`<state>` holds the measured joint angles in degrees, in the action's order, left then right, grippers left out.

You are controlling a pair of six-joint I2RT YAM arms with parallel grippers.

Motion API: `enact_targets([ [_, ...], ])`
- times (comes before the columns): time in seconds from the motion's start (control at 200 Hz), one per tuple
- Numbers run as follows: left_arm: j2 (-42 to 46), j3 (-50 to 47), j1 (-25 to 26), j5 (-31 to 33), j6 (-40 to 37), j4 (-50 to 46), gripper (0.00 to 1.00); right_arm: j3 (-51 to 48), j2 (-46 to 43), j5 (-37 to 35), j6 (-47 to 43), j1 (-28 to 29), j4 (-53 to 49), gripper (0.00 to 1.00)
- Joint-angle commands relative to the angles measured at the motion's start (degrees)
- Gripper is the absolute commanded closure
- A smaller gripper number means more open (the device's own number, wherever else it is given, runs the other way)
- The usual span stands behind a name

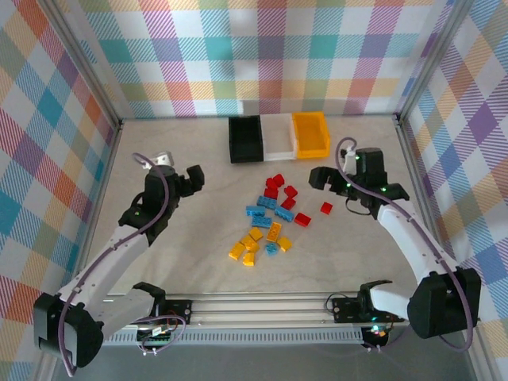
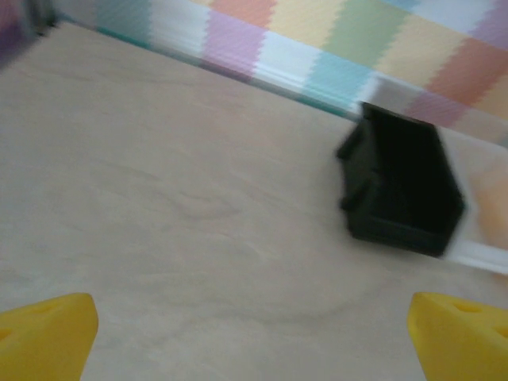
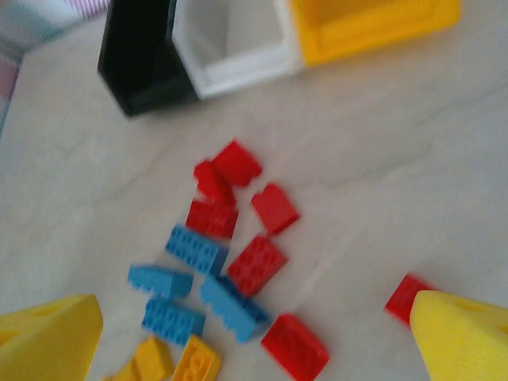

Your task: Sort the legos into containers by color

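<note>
Yellow fingertips (image 3: 464,333) of the right jaws sit in the bottom corners of the right wrist view, spread wide with nothing between them. The left jaws are wide and empty too, over bare desk (image 2: 198,198) and facing the black bin (image 2: 401,186). Legos (image 1: 270,218) are all loose in a clump mid-frame in the overhead view, with the containers (image 1: 278,151) in a row at upper middle, so nothing's sorted yet by the look of it. My worry: reds and blues lie touching, so wide jaws could pinch two colours at once or shove neighbours around. The lone red brick (image 1: 326,208) looks safer. Also the bins are joined, so a sloppy drop could land next door.
</note>
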<state>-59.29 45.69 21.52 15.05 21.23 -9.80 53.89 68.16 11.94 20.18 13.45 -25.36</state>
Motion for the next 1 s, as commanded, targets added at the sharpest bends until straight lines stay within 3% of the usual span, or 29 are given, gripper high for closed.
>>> enact_targets([
  [0.0, -3.4, 4.2, 4.5, -6.4, 1.1, -7.1, 0.0, 0.9, 1.2, -4.1, 0.8, 4.1, -11.5, 0.0],
  [0.125, -6.5, 6.3, 9.9, -7.5, 0.5, -10.4, 0.0, -1.5, 1.7, -9.7, 4.4, 5.5, -14.0, 0.0],
  [0.275, -9.4, 6.8, 13.1, -9.9, 1.2, -10.7, 0.0, -3.5, 3.0, -15.3, 8.1, 6.0, -14.6, 0.0],
  [0.64, -15.8, 4.3, 13.3, -14.1, 2.0, -3.1, 0.0, -5.6, 11.3, -22.0, 10.8, 6.3, -7.7, 0.09],
  [0.845, -18.1, 5.3, 13.4, -14.6, 2.1, -2.4, 0.0, -2.9, 17.1, -25.7, 12.1, 6.3, -4.7, 0.25],
  [0.995, -17.7, 5.1, 13.4, -14.1, 0.9, -3.4, 0.0, -0.8, 20.8, -26.3, 13.0, 6.3, -3.0, 0.29],
])
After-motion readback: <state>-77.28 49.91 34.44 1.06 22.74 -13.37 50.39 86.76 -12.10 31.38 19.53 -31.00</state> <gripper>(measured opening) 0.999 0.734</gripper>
